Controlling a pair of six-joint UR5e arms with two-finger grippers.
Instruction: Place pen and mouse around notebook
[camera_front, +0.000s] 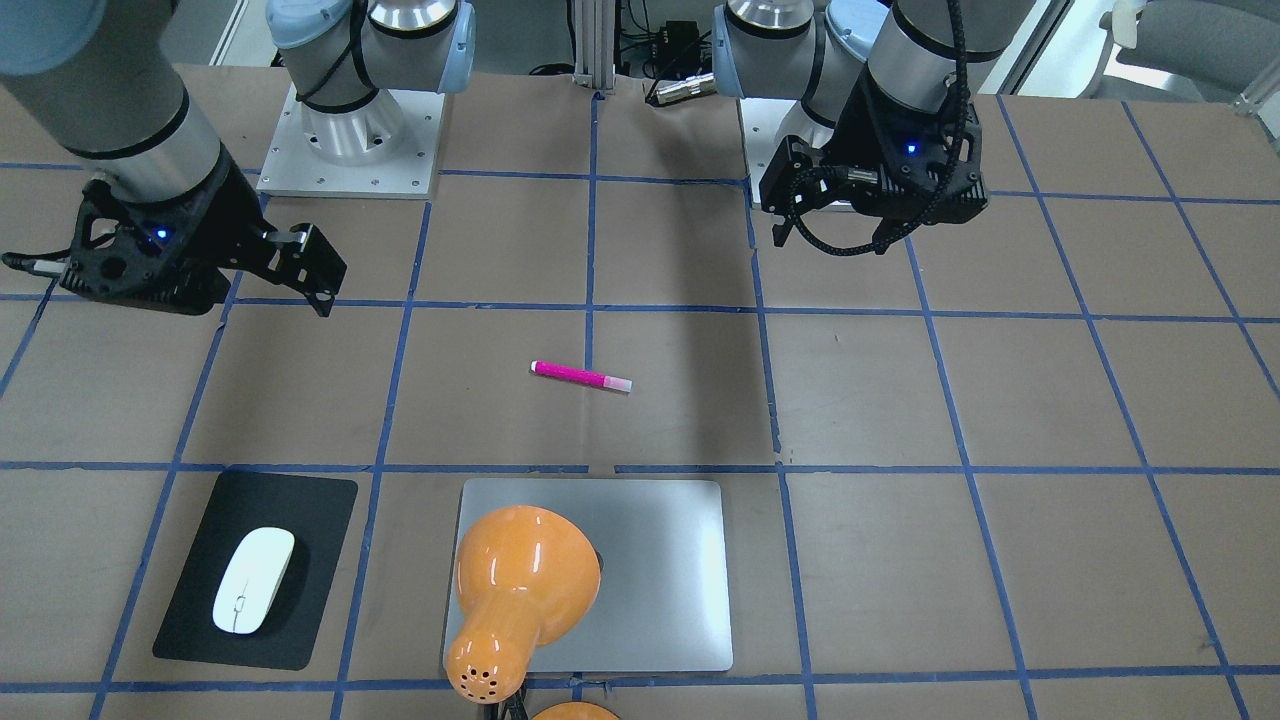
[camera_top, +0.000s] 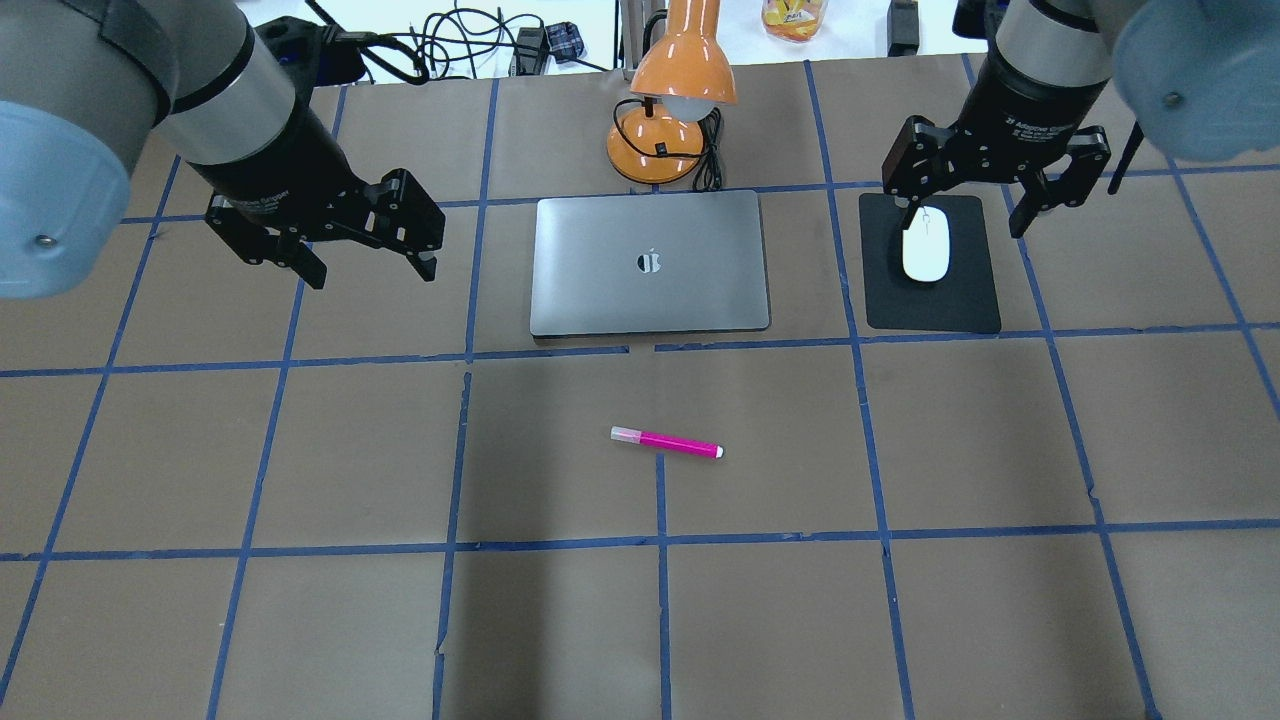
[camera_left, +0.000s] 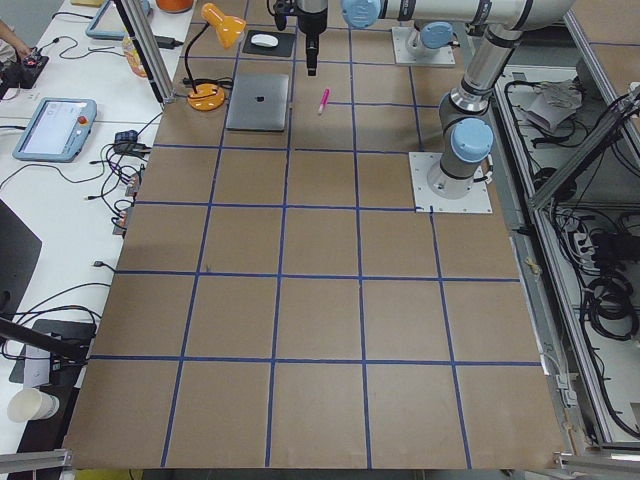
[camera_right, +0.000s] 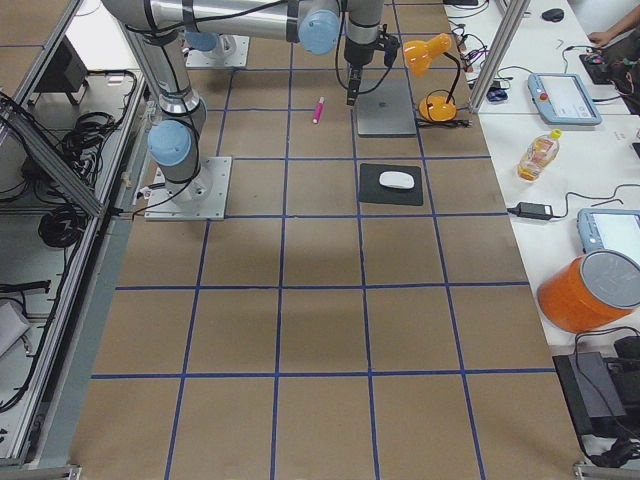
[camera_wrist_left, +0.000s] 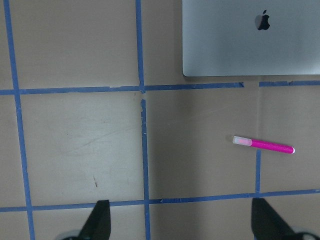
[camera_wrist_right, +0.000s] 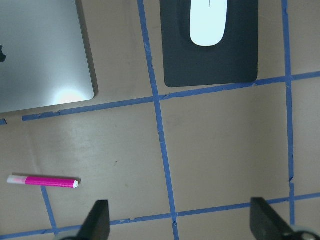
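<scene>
The silver-grey notebook lies shut at the table's far middle. On the brown paper on the robot's side of it lies the magenta pen, pale cap pointing left, also in the left wrist view. The white mouse rests on a black mat right of the notebook. My right gripper hovers open above bare paper on the robot's side of the mat, holding nothing. Left of the notebook my left gripper hangs open and empty over bare paper.
An orange desk lamp stands just behind the notebook, its shade leaning over the far edge. The black mat lies under the mouse. Cables and a bottle sit beyond the table's far edge. Blue tape lines grid the paper.
</scene>
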